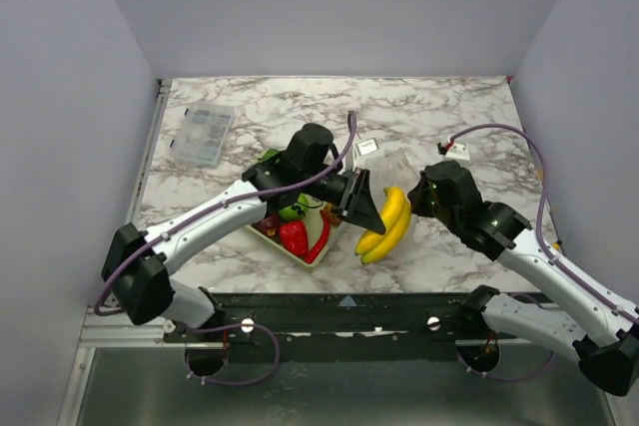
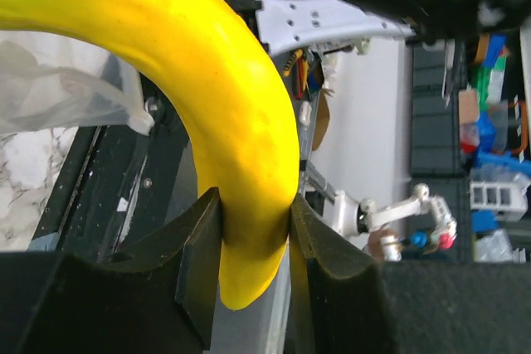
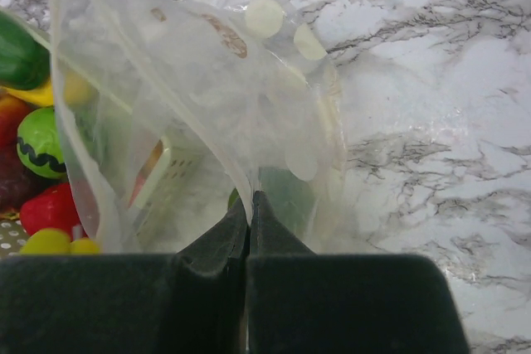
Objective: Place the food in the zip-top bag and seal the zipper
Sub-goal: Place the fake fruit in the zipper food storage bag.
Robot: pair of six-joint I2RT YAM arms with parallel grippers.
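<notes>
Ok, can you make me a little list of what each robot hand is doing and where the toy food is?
left gripper: shut on the bananas
right gripper: shut on the zip-top bag, pinching its edge
bananas: beside the zip-top bag, not in it yet
other food: mostly piled in the basket, a green piece in the zip-top bag
compartment box: far left of the table

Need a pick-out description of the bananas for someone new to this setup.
On the marble table, look between the two arms, right of the pale mesh basket of toy food. The bananas are there, pinched near one end by the left gripper. They are long, curved and yellow, and the only food a gripper holds; the right gripper holds only the zip-top bag.
</notes>
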